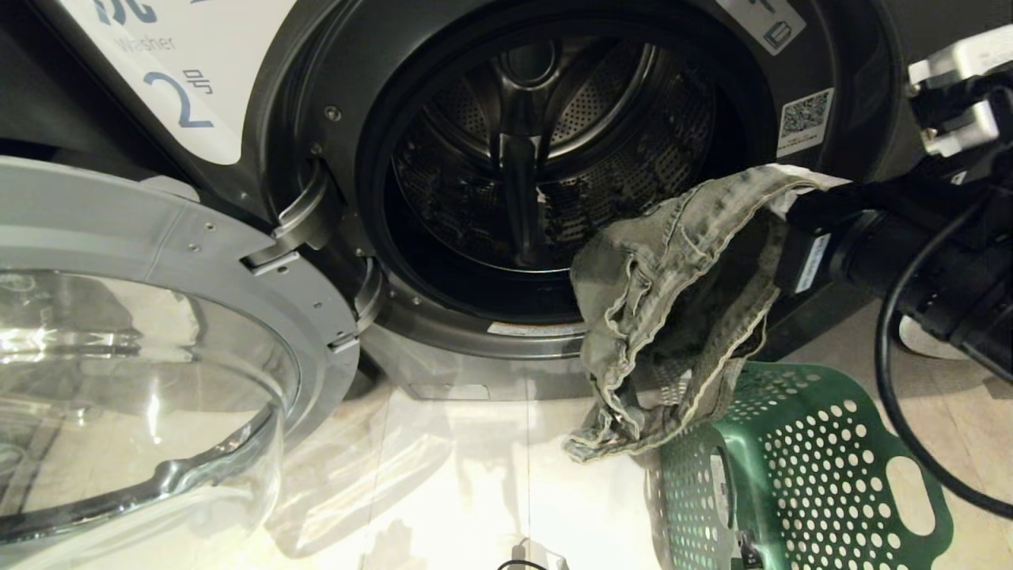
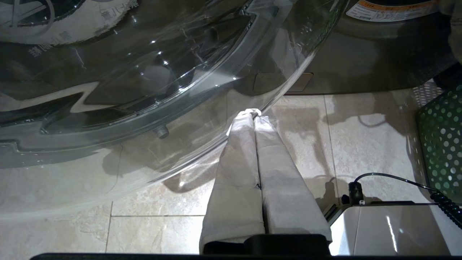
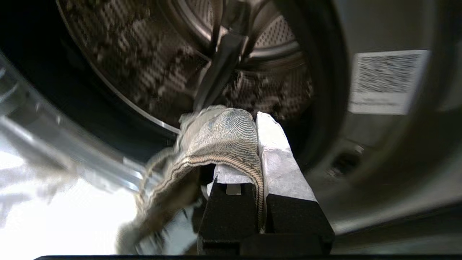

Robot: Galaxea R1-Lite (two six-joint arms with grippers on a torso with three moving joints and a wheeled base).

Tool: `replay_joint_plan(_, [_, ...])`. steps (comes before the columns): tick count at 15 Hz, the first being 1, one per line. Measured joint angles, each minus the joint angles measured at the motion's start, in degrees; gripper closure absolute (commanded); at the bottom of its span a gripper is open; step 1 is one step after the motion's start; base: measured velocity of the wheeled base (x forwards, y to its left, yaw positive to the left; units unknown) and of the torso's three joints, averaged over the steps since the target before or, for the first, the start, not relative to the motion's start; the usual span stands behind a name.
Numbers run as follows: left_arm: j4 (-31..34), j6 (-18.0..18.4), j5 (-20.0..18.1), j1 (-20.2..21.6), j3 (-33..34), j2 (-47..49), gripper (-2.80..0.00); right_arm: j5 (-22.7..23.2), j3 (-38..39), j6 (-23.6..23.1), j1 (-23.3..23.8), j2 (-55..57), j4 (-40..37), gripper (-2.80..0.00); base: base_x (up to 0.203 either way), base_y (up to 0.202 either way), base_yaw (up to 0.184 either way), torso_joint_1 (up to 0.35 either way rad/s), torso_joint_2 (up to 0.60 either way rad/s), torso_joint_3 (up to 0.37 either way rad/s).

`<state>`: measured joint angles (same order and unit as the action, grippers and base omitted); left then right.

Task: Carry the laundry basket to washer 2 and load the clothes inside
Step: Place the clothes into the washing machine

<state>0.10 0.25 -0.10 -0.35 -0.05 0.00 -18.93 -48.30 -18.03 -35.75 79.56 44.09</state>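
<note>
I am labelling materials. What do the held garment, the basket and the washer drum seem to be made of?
Garment in the right gripper: probably faded grey-green denim, with stitched seams and twill ribs.
Basket: green moulded plastic, perforated with holes.
Drum: apparently stainless steel, perforated and shiny.

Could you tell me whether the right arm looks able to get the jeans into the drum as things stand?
Probably yes: the washer door is swung wide left, the drum mouth is unobstructed, and the right gripper, shut on the jeans, is just outside its rim.
</note>
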Motion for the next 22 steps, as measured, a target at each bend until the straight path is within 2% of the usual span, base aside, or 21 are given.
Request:
replay_joint_plan(5, [0.0, 0.0, 0.0, 0.0, 0.0, 0.0, 0.0, 0.0, 1.4, -0.5, -3.2, 9.5, 16.5, 0.0, 0.0, 0.0, 0.0, 0.0, 0.0, 0.0])
replay_joint_plan(7, [0.0, 0.0, 0.0, 0.0, 0.0, 0.0, 0.0, -0.1, 0.6, -0.8, -3.7, 12.8, 19.3, 0.0, 0.0, 0.0, 0.0, 0.0, 0.0, 0.0])
replay_joint_plan(10, [0.0, 0.0, 0.0, 0.0, 0.0, 0.0, 0.0, -0.5, -3.0, -3.7, -3.7, 19.3, 25.3, 0.0, 0.0, 0.0, 0.0, 0.0, 0.0, 0.0])
replay_joint_plan(16, [0.0, 0.0, 0.0, 0.0, 0.0, 0.0, 0.0, -3.4, -21.6, -4.9, -2.1, 35.0, 27.1, 0.0, 0.0, 0.0, 0.0, 0.0, 0.0, 0.0])
replay_joint_plan(22, [0.0, 0.0, 0.0, 0.0, 0.0, 0.0, 0.0, -4.9, -40.1, -7.7, 1.9, 46.6, 26.7, 0.0, 0.0, 0.0, 0.0, 0.0, 0.0, 0.0])
